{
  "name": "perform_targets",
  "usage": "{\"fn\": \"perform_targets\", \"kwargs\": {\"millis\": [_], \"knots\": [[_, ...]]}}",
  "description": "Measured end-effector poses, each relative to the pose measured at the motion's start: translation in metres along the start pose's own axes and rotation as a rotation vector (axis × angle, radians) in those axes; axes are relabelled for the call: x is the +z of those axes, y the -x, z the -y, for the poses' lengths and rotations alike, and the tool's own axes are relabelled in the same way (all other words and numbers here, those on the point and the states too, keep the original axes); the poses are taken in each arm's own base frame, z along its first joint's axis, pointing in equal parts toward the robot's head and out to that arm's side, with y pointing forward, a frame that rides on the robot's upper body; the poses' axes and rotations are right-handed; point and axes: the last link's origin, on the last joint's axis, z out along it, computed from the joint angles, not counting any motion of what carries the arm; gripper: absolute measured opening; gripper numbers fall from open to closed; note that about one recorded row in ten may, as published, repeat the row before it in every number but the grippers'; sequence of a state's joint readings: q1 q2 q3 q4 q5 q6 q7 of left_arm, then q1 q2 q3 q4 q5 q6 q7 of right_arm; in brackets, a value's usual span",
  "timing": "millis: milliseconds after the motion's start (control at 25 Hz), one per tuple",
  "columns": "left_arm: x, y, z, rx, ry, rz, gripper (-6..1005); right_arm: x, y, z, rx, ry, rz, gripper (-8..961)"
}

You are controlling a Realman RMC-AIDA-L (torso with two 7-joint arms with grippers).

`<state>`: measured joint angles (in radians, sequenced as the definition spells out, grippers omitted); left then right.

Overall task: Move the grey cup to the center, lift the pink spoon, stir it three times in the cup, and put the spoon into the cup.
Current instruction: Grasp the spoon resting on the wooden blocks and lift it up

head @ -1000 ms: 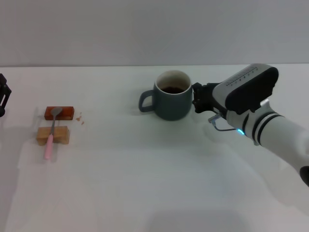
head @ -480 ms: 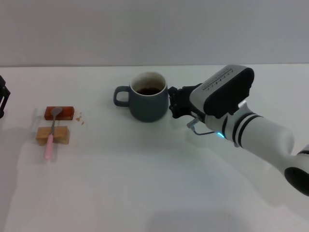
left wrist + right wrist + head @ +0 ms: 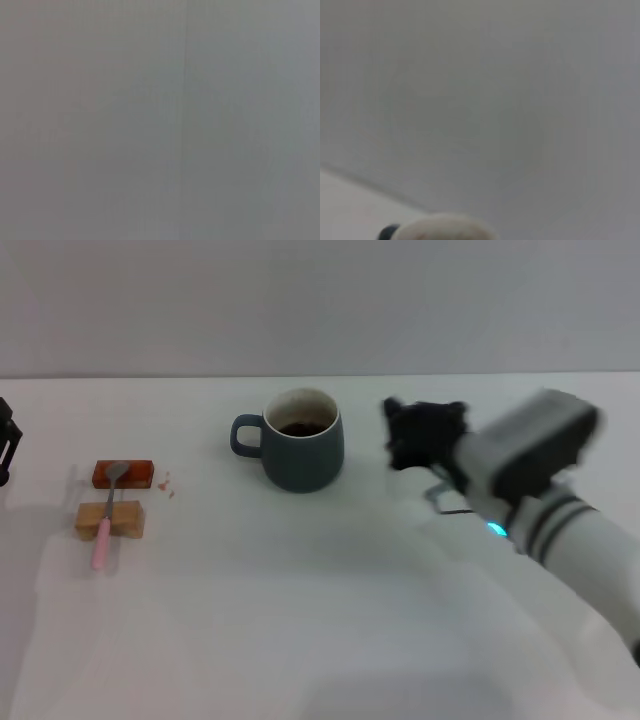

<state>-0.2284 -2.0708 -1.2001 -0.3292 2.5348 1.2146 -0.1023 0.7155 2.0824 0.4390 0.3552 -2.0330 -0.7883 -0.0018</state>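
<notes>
Black left gripper (image 3: 6,440), cut off at the frame edge, fingers unreadable. Left of the rounded blue-grey ceramic cup (image 3: 300,453), the pink-handled spoon (image 3: 106,512) lies across two brown blocks (image 3: 111,519). Right of the cup, apart, the blurred right gripper (image 3: 420,435); its spread can't be told.

We can read no text, label, brand, number or sign on anything in these views.
</notes>
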Motion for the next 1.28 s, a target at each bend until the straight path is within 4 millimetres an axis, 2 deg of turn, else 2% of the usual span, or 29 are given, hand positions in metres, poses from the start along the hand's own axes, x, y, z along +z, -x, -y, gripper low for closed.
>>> {"fn": "perform_targets", "kwargs": {"millis": [40,160,200,240,280,320,360,400,440,560,600,880,1000,1280], "knots": [[0.0,0.0,0.0,0.0,0.0,0.0,814,0.0,0.0,0.0,0.0,0.0,0.0,-2],[-0.004,0.001,-0.003,-0.014,0.018,0.003,814,-0.033,-0.007,0.02,0.056,-0.112,0.118,-2],[-0.007,0.003,-0.005,-0.023,0.031,0.01,814,-0.062,-0.014,0.032,0.088,-0.204,0.198,-2],[-0.007,0.003,-0.005,-0.023,0.031,0.01,814,-0.062,-0.014,0.032,0.088,-0.204,0.198,-2],[-0.009,0.004,-0.006,-0.024,0.033,0.014,814,-0.076,-0.015,0.037,0.096,-0.245,0.237,-2],[-0.011,0.005,-0.006,-0.024,0.037,0.02,814,-0.097,-0.019,0.045,0.105,-0.31,0.289,-2],[-0.013,0.006,-0.006,-0.023,0.039,0.024,814,-0.107,-0.02,0.048,0.108,-0.341,0.314,-2],[-0.018,0.007,-0.007,-0.021,0.048,0.029,814,-0.134,-0.023,0.056,0.113,-0.432,0.368,-2],[-0.018,0.007,-0.007,-0.021,0.048,0.029,814,-0.134,-0.023,0.056,0.113,-0.432,0.368,-2],[-0.027,0.007,-0.009,-0.022,0.065,0.018,814,-0.162,-0.034,0.069,0.128,-0.552,0.371,-1],[-0.033,0.007,-0.012,-0.026,0.078,0.014,815,-0.175,-0.042,0.076,0.136,-0.613,0.344,-1],[-0.05,0.011,-0.024,-0.037,0.139,0.031,815,-0.199,-0.067,0.085,0.158,-0.699,0.233,0],[-0.063,0.017,-0.039,-0.041,0.207,0.066,815,-0.201,-0.071,0.087,0.162,-0.712,0.212,-1],[-0.071,0.029,-0.049,-0.028,0.264,0.143,814,-0.198,-0.073,0.088,0.172,-0.711,0.192,-2]]}}
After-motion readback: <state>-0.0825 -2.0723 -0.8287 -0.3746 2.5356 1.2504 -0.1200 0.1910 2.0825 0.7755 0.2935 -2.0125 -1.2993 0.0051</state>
